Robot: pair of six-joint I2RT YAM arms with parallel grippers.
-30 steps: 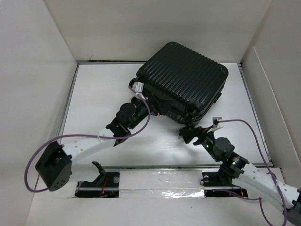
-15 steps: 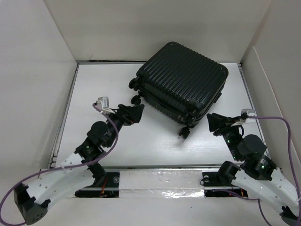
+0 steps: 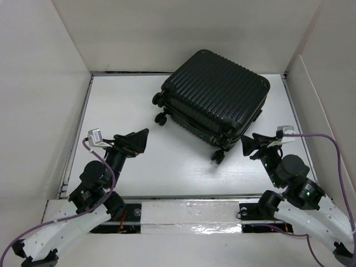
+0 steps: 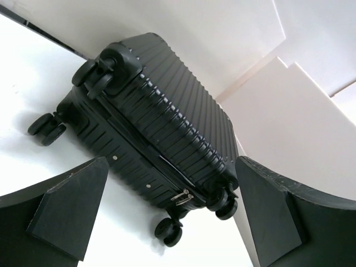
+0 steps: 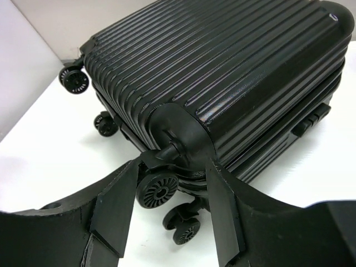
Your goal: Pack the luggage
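The luggage (image 3: 214,100) is a black ribbed suitcase lying shut at the back right of the table, its caster wheels (image 3: 217,157) toward the arms. My left gripper (image 3: 139,139) hovers open well to the suitcase's near left, touching nothing. In the left wrist view the luggage (image 4: 150,128) lies ahead between the spread fingers of my left gripper (image 4: 171,167), with its silver zip pulls (image 4: 183,196) at the near corner. My right gripper (image 3: 250,144) is just off the near right corner. In the right wrist view my right gripper (image 5: 173,167) stands open with a corner wheel (image 5: 158,189) just ahead between the fingers.
White walls (image 3: 50,83) enclose the table on three sides, and a leaning white panel (image 3: 320,111) stands close to the right of the suitcase. A taped strip (image 3: 189,214) runs along the near edge between the arm bases.
My left gripper drew back from the suitcase's front edge toward the near left. My right gripper rose and drew back to the right from the suitcase's near right corner wheel.
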